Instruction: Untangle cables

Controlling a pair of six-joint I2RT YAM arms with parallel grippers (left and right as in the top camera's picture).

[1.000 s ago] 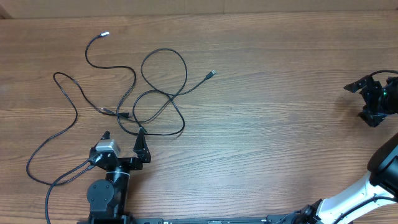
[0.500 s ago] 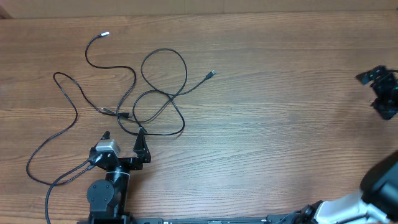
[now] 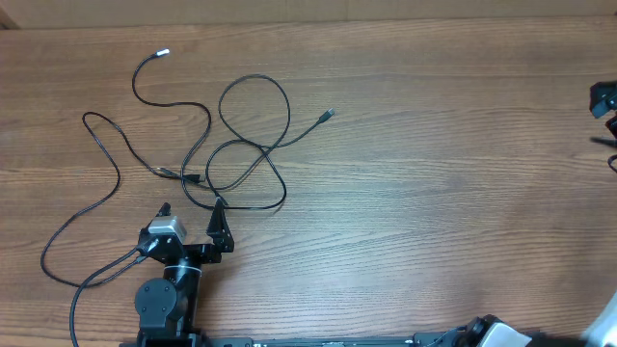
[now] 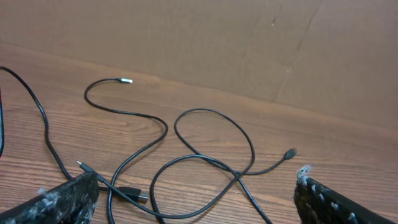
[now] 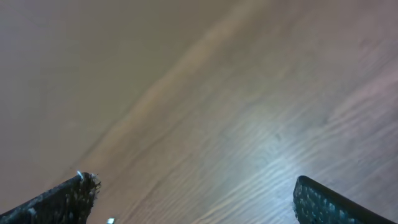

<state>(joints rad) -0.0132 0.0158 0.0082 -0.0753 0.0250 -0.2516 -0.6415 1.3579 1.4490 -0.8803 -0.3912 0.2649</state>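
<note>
While both arms stand clear of the work, the cables [image 3: 262,147] lie loose on the wooden table [image 3: 434,193], gathered in its left half, in front of the left arm. In the overhead view they cross one another in several loops; one strand ends in a silver-tipped plug [image 3: 162,52] toward the far left, another in a small dark plug [image 3: 329,115] lying out to the right of the loops, and a third plug [image 3: 191,178] rests near the middle of the tangle. The left gripper [image 3: 193,206] sits just on the near side of the tangle with its jaws spread wide and nothing between them; its fingertips are well above the table, touching no strand. Its wrist camera looks across the cables [image 4: 165,127] toward a cardboard wall [image 4: 249,43], with the silver tip [image 4: 126,81] far off to the left. The right gripper [image 3: 605,101] is at the far right edge of the overhead view, only partly in frame and well apart from the cables; its own camera shows the right gripper [image 5: 193,182] open wide over bare wood, holding nothing.
</note>
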